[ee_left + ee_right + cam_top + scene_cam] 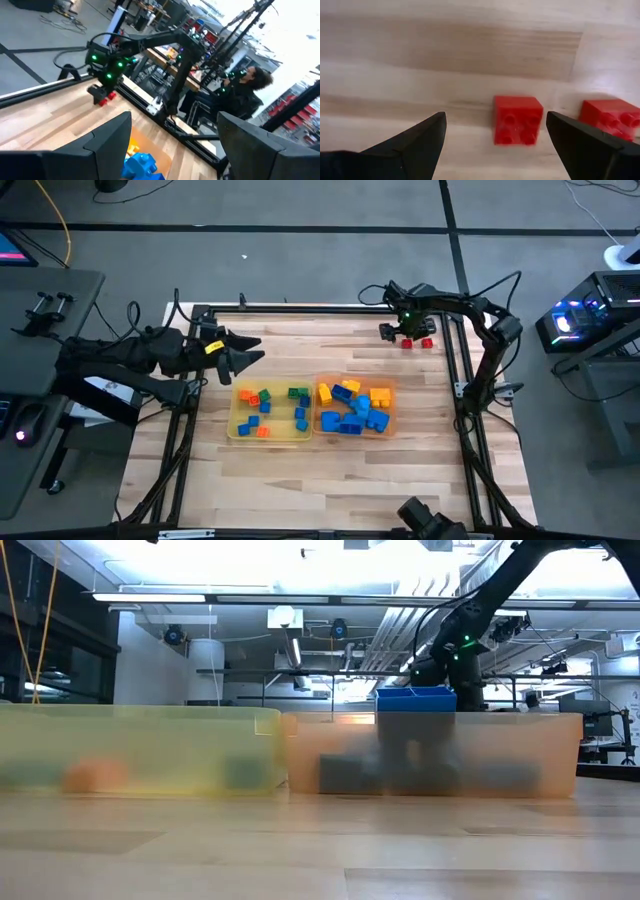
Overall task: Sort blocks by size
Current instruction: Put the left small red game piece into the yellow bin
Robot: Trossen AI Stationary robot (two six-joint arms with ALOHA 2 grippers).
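Two red blocks (517,120) (612,117) lie studs up on the wood near the table's far edge, and both show in the high view (407,343) (427,342). My right gripper (495,132) (403,332) points down over them, open. One block lies between its fingers and touches neither; the other lies outside them. Tiny mixed blocks fill the yellow tray (270,435). Larger blue and yellow blocks (355,415) fill the orange tray (390,425). My left gripper (255,351) (175,132) hovers open and level, high beyond the yellow tray's far edge, with nothing between its fingers.
The two trays stand side by side at the table's middle (140,750) (430,755), with a blue block (415,698) rising above the orange tray's rim. A dark frame rail (300,308) runs along the far edge. A person (247,92) sits beyond the table's right side.
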